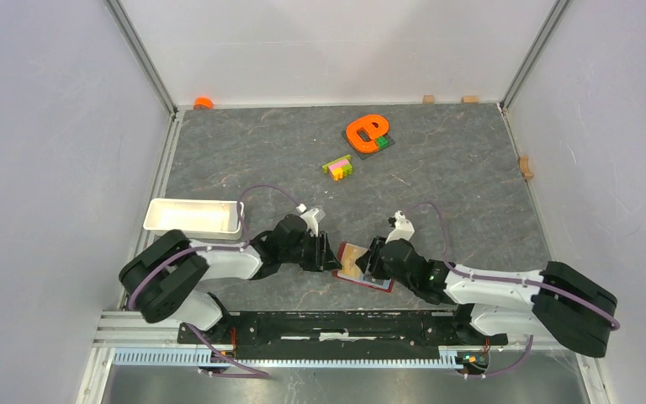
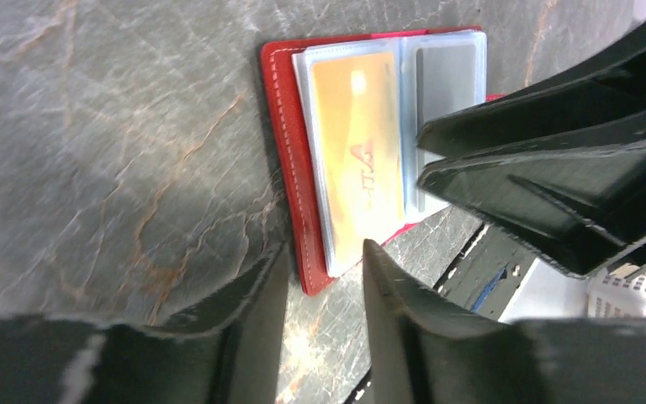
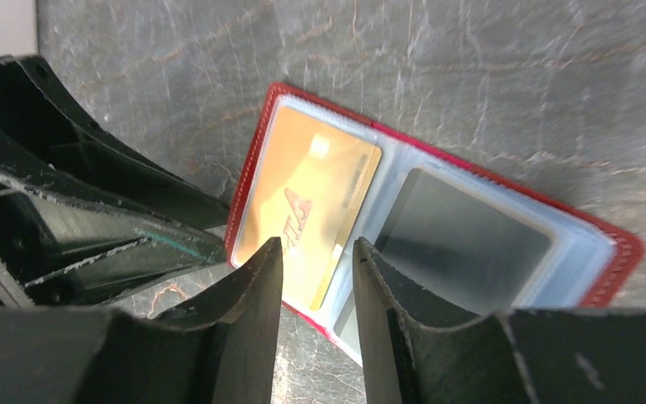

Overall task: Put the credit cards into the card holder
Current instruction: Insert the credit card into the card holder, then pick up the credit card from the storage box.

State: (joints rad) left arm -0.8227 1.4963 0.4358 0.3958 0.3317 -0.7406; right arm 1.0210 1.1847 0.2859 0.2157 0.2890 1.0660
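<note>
The red card holder point(image 3: 471, 244) lies open near the worktop's point(image 1: 437, 168) near edge, tan-orange credit card point(image 2: 357, 135) tucked inside, left end effector point(image 2: 325, 246) and right end effector point(image 3: 316, 242) both part-open over it.

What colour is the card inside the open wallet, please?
The card is tan-orange; the left wrist view shows it best.

Both arms are stretching low and inward from their bases, with the wrists turned so the two grippers are facing each other tip to tip at the middle. The left gripper point(image 1: 330, 257) is pointing right, its fingers point(image 2: 244, 324) standing partly apart and clasping nothing. The right gripper point(image 1: 372, 263) is pointing left, its fingers point(image 3: 244, 316) likewise parted by a narrow gap, tips angling downward.
</note>
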